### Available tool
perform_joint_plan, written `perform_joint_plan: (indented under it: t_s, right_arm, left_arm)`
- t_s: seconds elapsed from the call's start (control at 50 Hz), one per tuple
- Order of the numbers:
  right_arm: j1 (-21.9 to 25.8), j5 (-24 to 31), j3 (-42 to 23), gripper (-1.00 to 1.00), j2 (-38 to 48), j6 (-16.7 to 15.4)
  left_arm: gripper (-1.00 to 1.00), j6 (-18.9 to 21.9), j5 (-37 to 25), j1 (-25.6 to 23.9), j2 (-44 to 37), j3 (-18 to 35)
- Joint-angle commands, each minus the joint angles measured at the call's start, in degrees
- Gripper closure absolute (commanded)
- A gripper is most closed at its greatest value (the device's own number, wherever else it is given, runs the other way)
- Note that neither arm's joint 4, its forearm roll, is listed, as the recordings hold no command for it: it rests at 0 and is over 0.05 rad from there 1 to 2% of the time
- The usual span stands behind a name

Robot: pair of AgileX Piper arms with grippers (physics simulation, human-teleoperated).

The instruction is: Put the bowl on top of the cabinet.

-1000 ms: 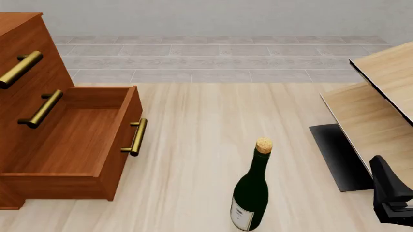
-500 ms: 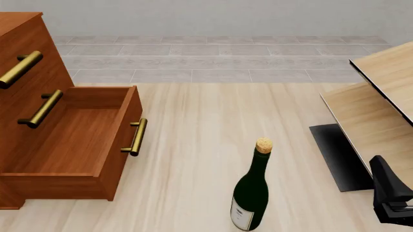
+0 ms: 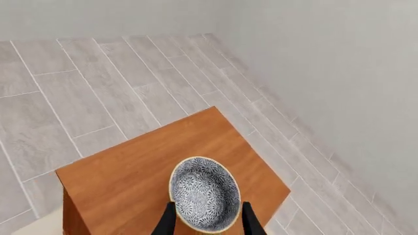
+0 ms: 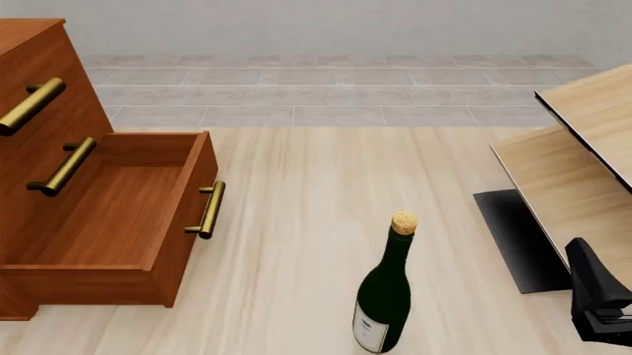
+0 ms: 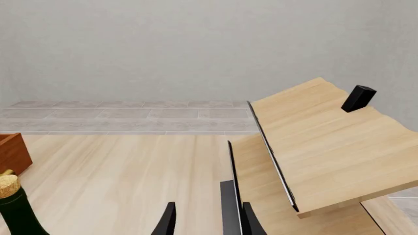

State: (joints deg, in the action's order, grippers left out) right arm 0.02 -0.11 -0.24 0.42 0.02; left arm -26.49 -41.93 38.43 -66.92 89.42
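In the left wrist view, the white blue-speckled bowl (image 3: 204, 193) rests upright on the reddish-brown top of the cabinet (image 3: 130, 181), close to one corner. My left gripper (image 3: 209, 223) is open and straddles the bowl, one finger close against each side. The front view shows the cabinet (image 4: 44, 89) at the left with its lower drawer (image 4: 118, 214) pulled out. Part of its top shows, but the bowl and the left gripper lie outside that view. My right gripper (image 5: 209, 223) is open and holds nothing. It hangs low at the right, near the pale furniture.
A dark green corked bottle (image 4: 387, 296) stands on the table's near middle. Pale light-wood furniture with black edging (image 4: 582, 155) fills the right side. A small black block (image 5: 359, 98) sits on its top. The black right arm (image 4: 596, 299) shows at the lower right.
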Motion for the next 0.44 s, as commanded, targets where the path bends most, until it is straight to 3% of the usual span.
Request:
perform_joint_plan:
  t_s: [0.02, 0.44]
  right_arm:
    - [0.01, 0.0, 0.0, -1.0, 0.01, -0.01]
    - [0.0, 0.0, 0.0, -1.0, -0.01, 0.01]
  left_arm:
    - [-1.0, 0.04, -1.28, -0.19, 1.9, 2.69]
    - [-1.0, 0.32, -1.82, -2.82, 4.48, 5.15]
